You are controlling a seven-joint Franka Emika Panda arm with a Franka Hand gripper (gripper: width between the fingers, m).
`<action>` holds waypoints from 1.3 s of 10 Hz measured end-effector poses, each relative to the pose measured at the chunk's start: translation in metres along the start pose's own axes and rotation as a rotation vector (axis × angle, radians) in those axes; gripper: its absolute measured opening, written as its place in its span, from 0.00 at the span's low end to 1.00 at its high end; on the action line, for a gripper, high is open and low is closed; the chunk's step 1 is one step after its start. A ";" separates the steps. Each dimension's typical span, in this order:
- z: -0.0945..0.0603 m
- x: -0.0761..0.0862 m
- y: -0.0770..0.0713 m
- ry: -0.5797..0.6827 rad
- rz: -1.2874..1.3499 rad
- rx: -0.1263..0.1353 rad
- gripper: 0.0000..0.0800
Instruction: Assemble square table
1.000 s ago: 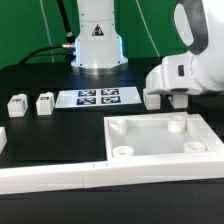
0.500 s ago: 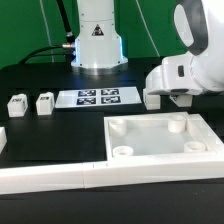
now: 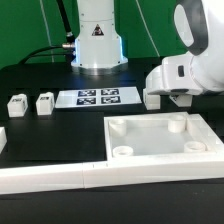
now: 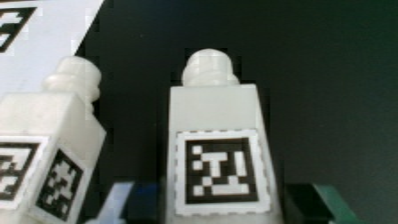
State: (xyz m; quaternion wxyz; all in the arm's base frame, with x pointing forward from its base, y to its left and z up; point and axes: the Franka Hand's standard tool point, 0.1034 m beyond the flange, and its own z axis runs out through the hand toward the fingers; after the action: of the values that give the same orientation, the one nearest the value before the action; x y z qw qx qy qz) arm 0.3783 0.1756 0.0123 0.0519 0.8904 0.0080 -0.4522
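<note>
The square table slab [image 3: 160, 141] lies white and rim-up at the exterior view's right, with round sockets in its corners. My gripper [image 3: 177, 98] hangs just behind it, low over the table. In the wrist view my gripper [image 4: 228, 203] is closed on a leg. Its fingers [image 4: 132, 203] stand on either side of this white tagged leg [image 4: 221, 120], with the pads against it. A second leg [image 4: 50, 130] lies close beside it and also shows in the exterior view [image 3: 152, 99]. Two more legs [image 3: 17, 105] [image 3: 45, 103] lie at the exterior view's left.
The marker board [image 3: 97, 97] lies in front of the robot base [image 3: 97, 45]; a corner of it shows in the wrist view [image 4: 18, 25]. A long white bar-shaped wall [image 3: 90, 178] runs along the front, against the slab's near edge.
</note>
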 end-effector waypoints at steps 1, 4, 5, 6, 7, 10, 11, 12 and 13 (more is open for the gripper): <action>-0.006 -0.002 0.003 -0.001 -0.013 0.001 0.36; -0.077 -0.037 0.034 0.085 -0.090 0.023 0.36; -0.091 -0.050 0.047 0.086 -0.097 0.025 0.36; -0.094 -0.052 0.056 0.096 -0.082 0.031 0.36; -0.096 -0.041 0.049 0.212 -0.084 0.045 0.36; -0.133 -0.037 0.064 0.451 -0.124 0.067 0.36; -0.168 -0.033 0.078 0.542 -0.134 0.078 0.36; -0.196 -0.035 0.091 0.612 -0.149 0.063 0.36; -0.211 -0.039 0.095 0.690 -0.160 0.055 0.36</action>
State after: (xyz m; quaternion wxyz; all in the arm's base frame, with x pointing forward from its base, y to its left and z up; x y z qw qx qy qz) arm 0.5311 0.1035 0.1755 -0.0133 0.9883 0.0827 -0.1277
